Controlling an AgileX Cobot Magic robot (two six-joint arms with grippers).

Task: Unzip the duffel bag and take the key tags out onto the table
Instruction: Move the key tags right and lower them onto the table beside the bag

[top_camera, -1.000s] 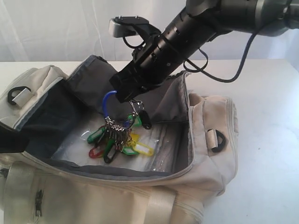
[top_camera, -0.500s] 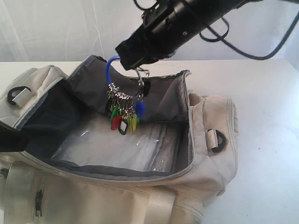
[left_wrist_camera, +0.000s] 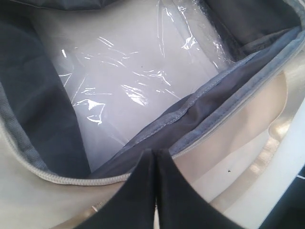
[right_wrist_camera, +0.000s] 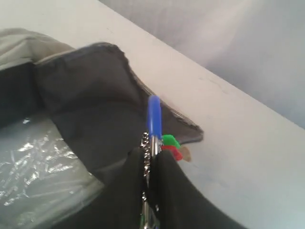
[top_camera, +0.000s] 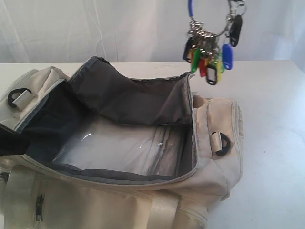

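On the left, over the rim of the unzipped duffel bag (top_camera: 95, 205), the left gripper (left_wrist_camera: 153, 160) hovers with its jaws pressed flat together, nothing visible between them. Centre: the bag gapes, its dark grey lining (top_camera: 128, 98) folded back above a clear plastic sheet (top_camera: 119, 148) (no tags on it). Upper right: the key tags (top_camera: 207, 55) hang in mid-air, clear of the bag and above its far right corner, from a blue loop (top_camera: 190, 7) that runs out of the exterior view. The right gripper (right_wrist_camera: 151, 155) has its jaws closed narrowly on that loop and the metal rings (top_camera: 200, 29). The bunch looks light, loose and apt to swing. The loop seems the surest hold, as the tags are small and smooth. Bare white worktop (top_camera: 271, 119) lies to the right for a set-down.
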